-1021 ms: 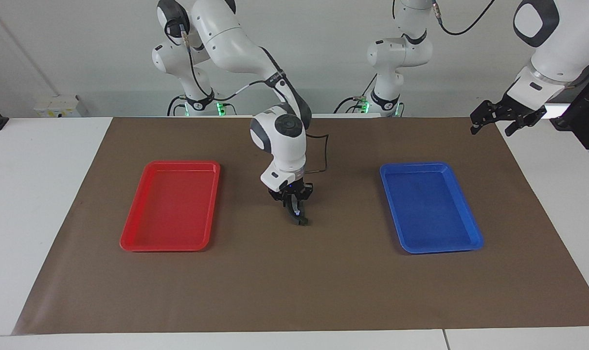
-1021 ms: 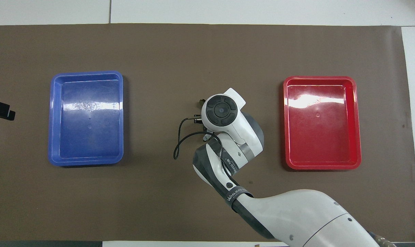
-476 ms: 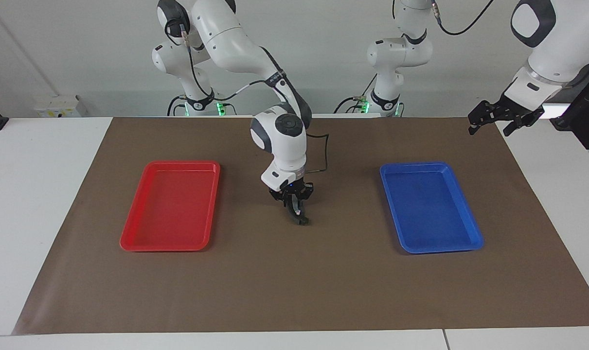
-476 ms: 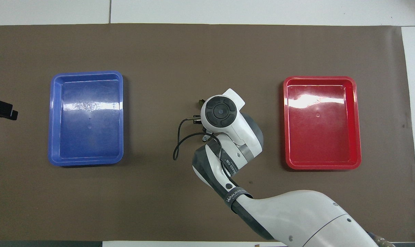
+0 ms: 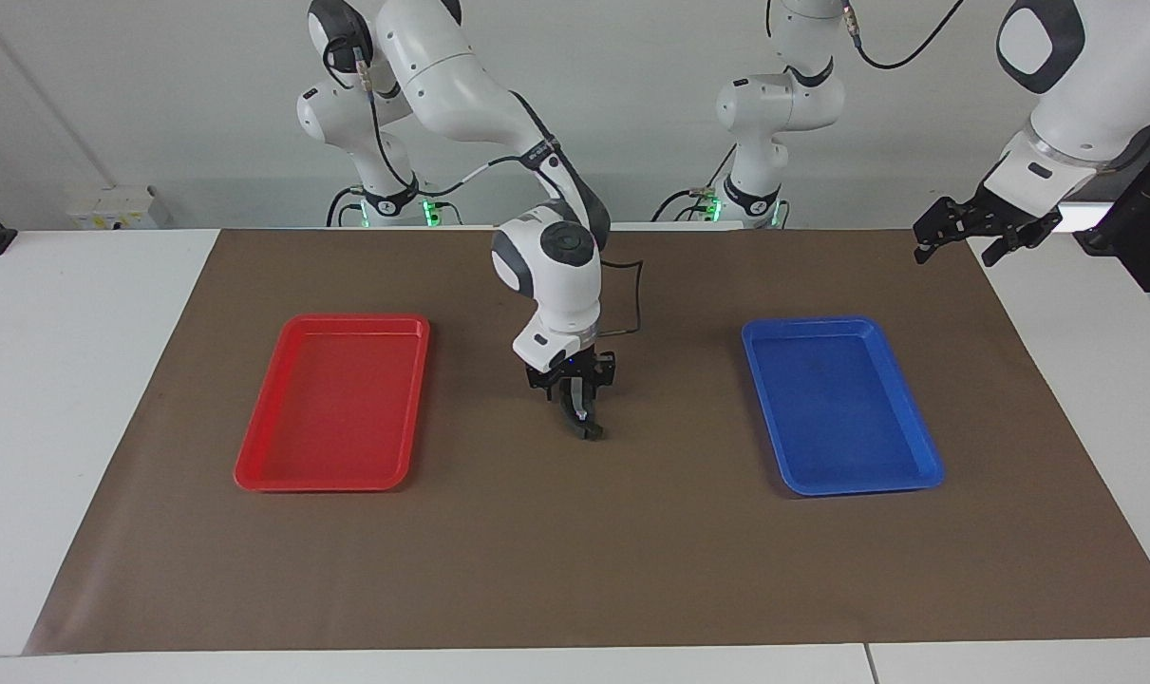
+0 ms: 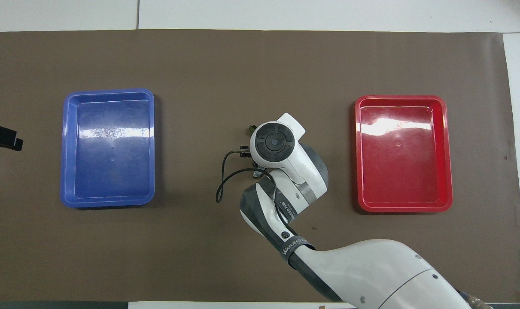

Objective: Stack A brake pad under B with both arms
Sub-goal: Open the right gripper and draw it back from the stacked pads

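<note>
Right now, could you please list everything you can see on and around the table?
table: one, white, under everything.
mat: one, brown, covering most of the table.
red tray: one, red, on the mat toward the right arm's end, nothing in it.
blue tray: one, blue, on the mat toward the left arm's end, nothing in it.
brake pads: dark, on the mat midway between the trays; the count cannot be told.
right gripper: one, black, low over the brake pads.
left gripper: one, black, open, raised over the mat's edge at the left arm's end, waiting.
</note>
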### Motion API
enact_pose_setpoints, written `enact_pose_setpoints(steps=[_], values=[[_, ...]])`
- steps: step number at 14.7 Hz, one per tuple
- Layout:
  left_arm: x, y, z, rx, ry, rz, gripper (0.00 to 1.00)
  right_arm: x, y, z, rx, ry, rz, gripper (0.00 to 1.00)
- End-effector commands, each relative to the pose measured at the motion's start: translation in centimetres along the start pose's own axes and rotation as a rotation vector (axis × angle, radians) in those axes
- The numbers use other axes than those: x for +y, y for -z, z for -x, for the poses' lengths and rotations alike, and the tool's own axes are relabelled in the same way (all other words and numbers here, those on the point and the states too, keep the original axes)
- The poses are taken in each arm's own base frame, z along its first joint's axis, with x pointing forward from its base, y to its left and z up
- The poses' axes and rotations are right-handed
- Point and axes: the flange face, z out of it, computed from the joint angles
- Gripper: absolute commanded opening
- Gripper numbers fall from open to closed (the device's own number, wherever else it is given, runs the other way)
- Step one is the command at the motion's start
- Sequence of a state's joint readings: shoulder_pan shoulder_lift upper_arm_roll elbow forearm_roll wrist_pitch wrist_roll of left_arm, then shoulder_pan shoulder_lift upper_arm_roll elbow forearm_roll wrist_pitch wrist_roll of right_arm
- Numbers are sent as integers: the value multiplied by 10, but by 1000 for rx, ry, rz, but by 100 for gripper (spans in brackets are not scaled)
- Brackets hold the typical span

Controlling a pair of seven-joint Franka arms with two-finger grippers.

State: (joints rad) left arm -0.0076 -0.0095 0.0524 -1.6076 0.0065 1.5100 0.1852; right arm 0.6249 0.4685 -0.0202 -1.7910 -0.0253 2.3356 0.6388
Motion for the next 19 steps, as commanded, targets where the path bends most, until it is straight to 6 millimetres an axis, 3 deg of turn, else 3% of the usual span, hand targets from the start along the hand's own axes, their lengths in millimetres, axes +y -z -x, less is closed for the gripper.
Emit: enact_pose_setpoints(steps=[1, 6, 11, 13, 19], values=[[7, -2, 6, 7, 1, -18, 99, 14, 26, -4, 31, -13, -2, 100], [12, -1, 6, 7, 0, -18, 99, 121, 108, -52, 66, -136, 5, 100], [12, -4, 7, 4, 0, -18, 99, 249, 171, -77, 67, -144, 34, 100], [13, -4, 7, 4, -2, -18, 99, 291, 196, -72, 48, -154, 48, 100], [13, -5, 9, 3, -3, -17, 99, 366, 246, -33, -91, -161, 73, 100]])
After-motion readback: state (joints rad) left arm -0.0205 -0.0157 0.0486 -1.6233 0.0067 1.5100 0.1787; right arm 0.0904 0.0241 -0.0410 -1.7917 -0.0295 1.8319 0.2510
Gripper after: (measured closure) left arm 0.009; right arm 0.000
